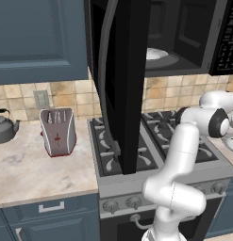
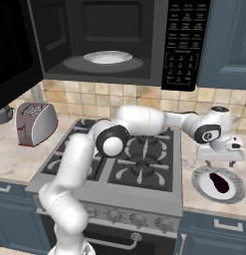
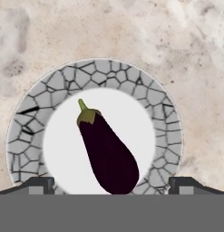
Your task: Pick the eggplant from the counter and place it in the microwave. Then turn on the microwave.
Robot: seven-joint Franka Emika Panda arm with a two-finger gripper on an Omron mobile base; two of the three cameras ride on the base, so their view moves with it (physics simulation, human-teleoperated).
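Observation:
The dark purple eggplant (image 3: 106,152) (image 2: 220,183) lies on a round plate with a cracked-tile rim (image 3: 99,70) (image 2: 200,185). The plate rests on the beige counter (image 3: 131,31) right of the stove. My gripper (image 2: 219,160) (image 3: 111,186) hangs just above the plate, pointing down, open. Its two fingertips (image 3: 41,183) stand wide apart on either side of the eggplant's blunt end and do not touch it. Up on the wall is the black microwave (image 2: 109,45) (image 1: 184,42), its door (image 1: 120,84) swung wide to the left and a white plate (image 2: 108,57) inside.
The gas stove (image 1: 108,150) lies under the microwave, and my arm reaches across it to the right. A silver toaster (image 1: 57,131) (image 2: 35,123) and a kettle (image 1: 4,127) stand on the left counter. The keypad (image 2: 184,40) is on the microwave's right side.

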